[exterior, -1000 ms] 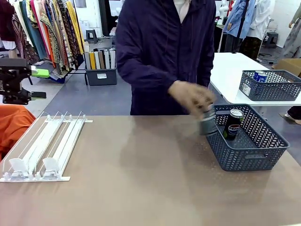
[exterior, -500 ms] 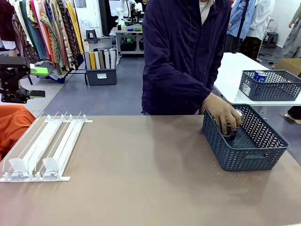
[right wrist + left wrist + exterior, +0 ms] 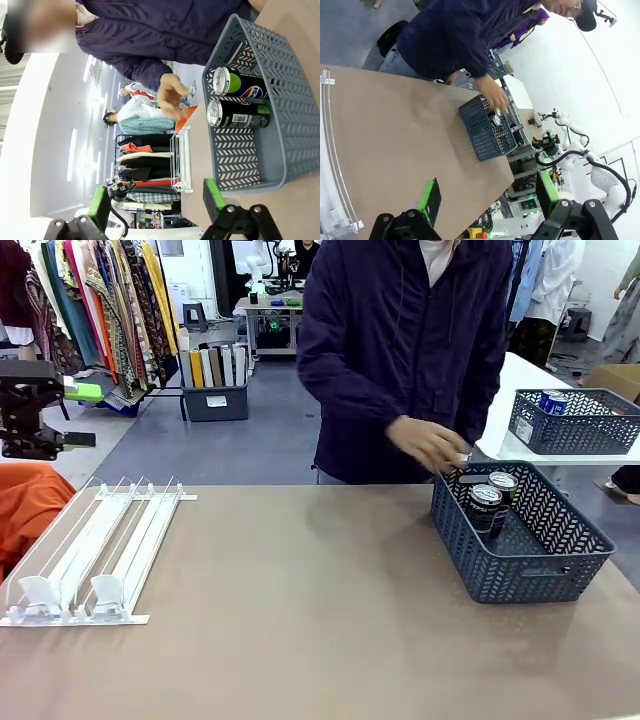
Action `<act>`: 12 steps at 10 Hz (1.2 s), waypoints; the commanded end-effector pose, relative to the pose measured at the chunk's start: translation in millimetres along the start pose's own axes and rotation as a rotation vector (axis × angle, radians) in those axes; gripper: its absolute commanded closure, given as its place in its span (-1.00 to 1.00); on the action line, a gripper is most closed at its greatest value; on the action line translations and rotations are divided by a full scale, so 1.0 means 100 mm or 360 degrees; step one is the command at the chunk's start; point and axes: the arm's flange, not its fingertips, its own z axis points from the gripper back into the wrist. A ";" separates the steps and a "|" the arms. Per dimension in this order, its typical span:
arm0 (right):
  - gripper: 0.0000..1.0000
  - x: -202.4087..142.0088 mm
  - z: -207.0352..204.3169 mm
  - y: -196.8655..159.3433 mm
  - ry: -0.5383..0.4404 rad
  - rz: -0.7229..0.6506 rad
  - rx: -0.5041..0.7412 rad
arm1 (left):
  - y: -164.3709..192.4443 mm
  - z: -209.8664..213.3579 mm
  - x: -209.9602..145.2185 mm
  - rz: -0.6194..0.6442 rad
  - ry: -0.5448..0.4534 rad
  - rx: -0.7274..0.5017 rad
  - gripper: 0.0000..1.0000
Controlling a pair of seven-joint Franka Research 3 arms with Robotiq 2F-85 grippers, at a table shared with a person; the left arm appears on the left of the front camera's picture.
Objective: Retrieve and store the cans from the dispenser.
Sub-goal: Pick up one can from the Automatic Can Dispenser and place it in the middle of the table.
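Already the work is looking close to finished. Two cans (image 3: 486, 508) are standing upright side by side inside the dark grey mesh basket (image 3: 520, 570) at the right of the front view, and the right wrist view is showing the same pair, both black with silver tops (one carrying a red-white-blue logo). The person's hand (image 3: 428, 445) is hovering just above the basket's far left corner, empty as far as I can tell and touching neither can.

At the lower left of the front view the dispenser (image 3: 95, 555) is lying flat on the table, and its white lanes are showing no cans behind the clear front stops; in my judgement nothing is left to fetch from it.

The left gripper (image 3: 35, 422) is hanging at the left edge of the front view, above and behind the dispenser, well apart from the basket. In its own wrist view the left gripper (image 3: 487, 196) is holding its green pads spread wide with nothing between them. The right gripper (image 3: 156, 202) is likewise spreading its fingers wide on empty air, looking toward the basket from beside it.

A second basket (image 3: 575, 425) on the white table at the upper right is holding a blue can (image 3: 552, 400), so some storing is seemingly done there too.
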 end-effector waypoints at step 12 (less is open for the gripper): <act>-1.00 0.00 0.01 0.05 0.0009 -0.0024 0.0007 | 0.00 -0.02 0.00 -0.0015 -0.0023 -0.0039 -1.00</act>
